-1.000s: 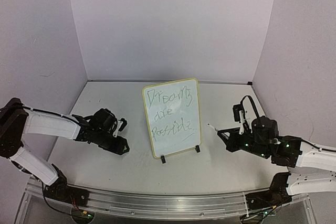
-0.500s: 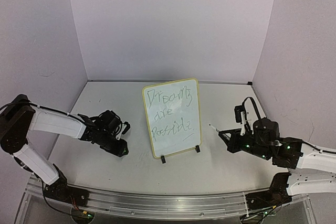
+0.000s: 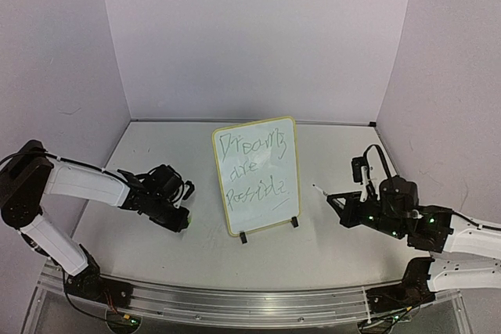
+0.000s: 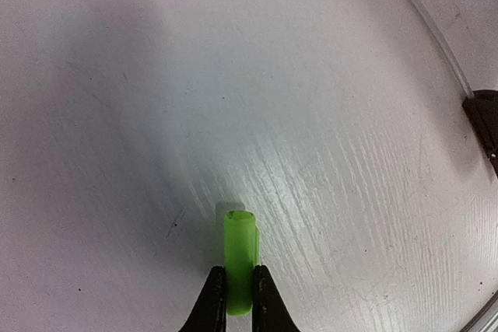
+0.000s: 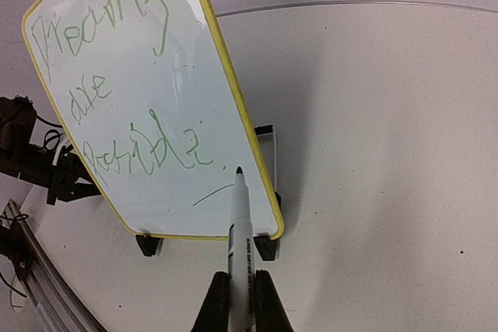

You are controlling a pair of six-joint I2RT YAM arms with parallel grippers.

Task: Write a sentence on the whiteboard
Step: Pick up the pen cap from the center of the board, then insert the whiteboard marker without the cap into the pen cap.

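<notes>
the right end effector (image 5: 240,289), clamped on the marker (image 5: 238,223), is pointing its tip at the whiteboard (image 3: 275,210), which is standing upright on the table (image 3: 329,248) with the sentence (image 3: 252,170) seemingly complete, while the left end effector (image 4: 238,293) is pinching the green cap (image 4: 240,254), so recapping is likely calling for straight alignment away from the ink.

Yellow-framed white whiteboard (image 3: 250,213), green sentence (image 3: 238,170), green cap (image 4: 240,258).

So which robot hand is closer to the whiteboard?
The right one, by a little. The right gripper sits just off the whiteboard's right edge, its marker tip almost at the lower corner. The left gripper, pinching a green cap, sits farther off the left edge.
</notes>
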